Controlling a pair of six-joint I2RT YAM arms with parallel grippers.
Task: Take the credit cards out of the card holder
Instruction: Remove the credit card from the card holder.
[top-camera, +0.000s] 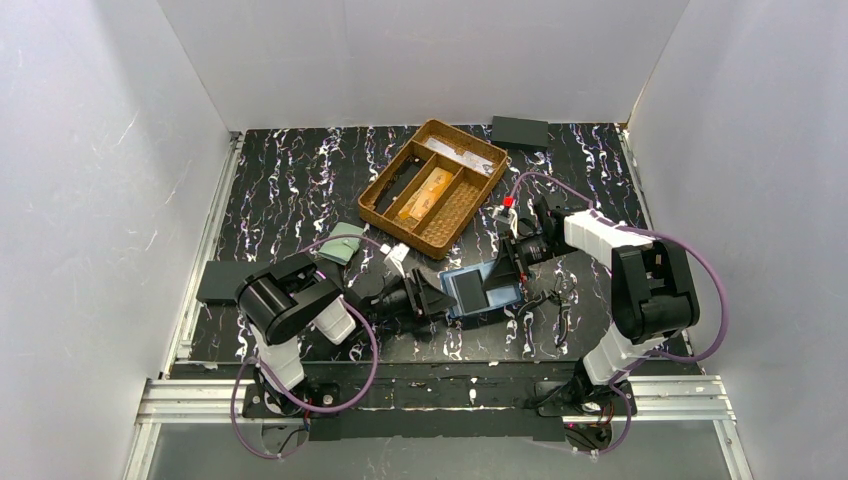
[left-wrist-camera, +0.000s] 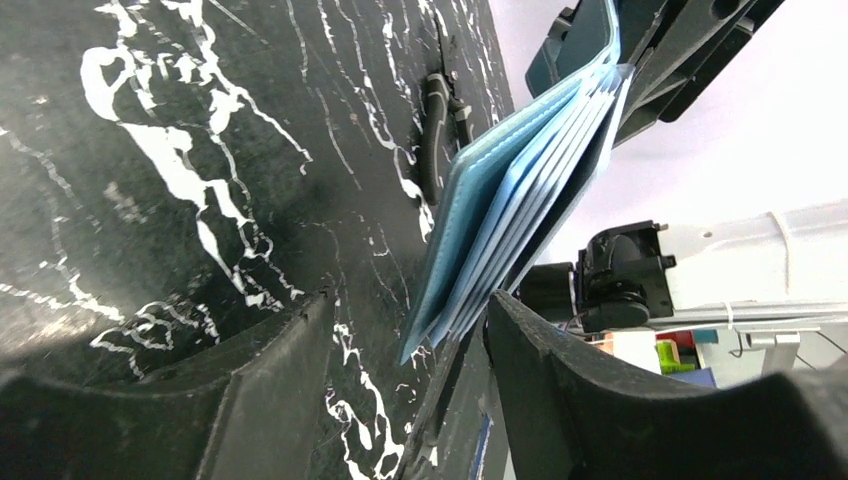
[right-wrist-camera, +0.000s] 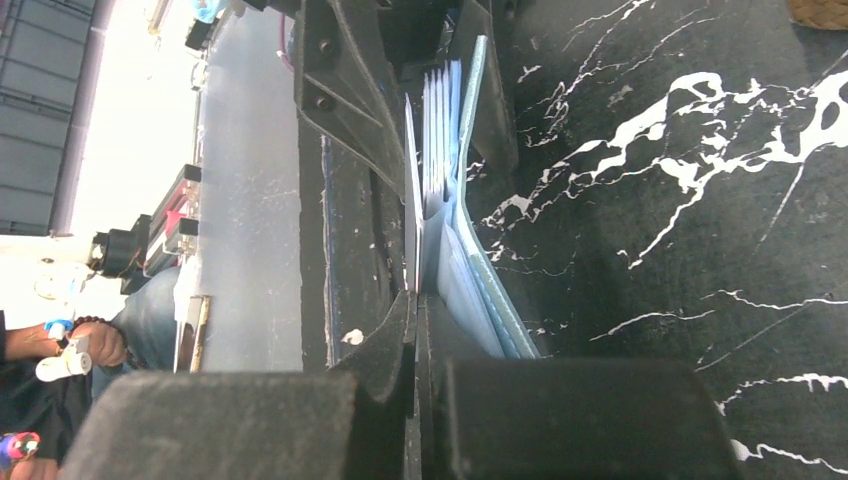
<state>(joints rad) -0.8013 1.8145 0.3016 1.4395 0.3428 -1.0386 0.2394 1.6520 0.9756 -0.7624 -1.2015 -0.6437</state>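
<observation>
Right gripper (top-camera: 505, 266) pinches one flap of the holder (top-camera: 478, 290), lifting it open near the bench's front edge, I judge for access; left gripper (top-camera: 445, 298) gapes around its pockets, gripping nothing.

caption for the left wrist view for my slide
Left gripper, open, straddles the near corner of the fanned light-blue card holder against the marbled black table.

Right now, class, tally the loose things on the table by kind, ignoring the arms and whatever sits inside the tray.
Light blue card holder: 1
Pale green wallet: 1
Wicker tray: 1
Dark flat slabs: 2
Dark-handled pliers: 1
Total: 6
</observation>
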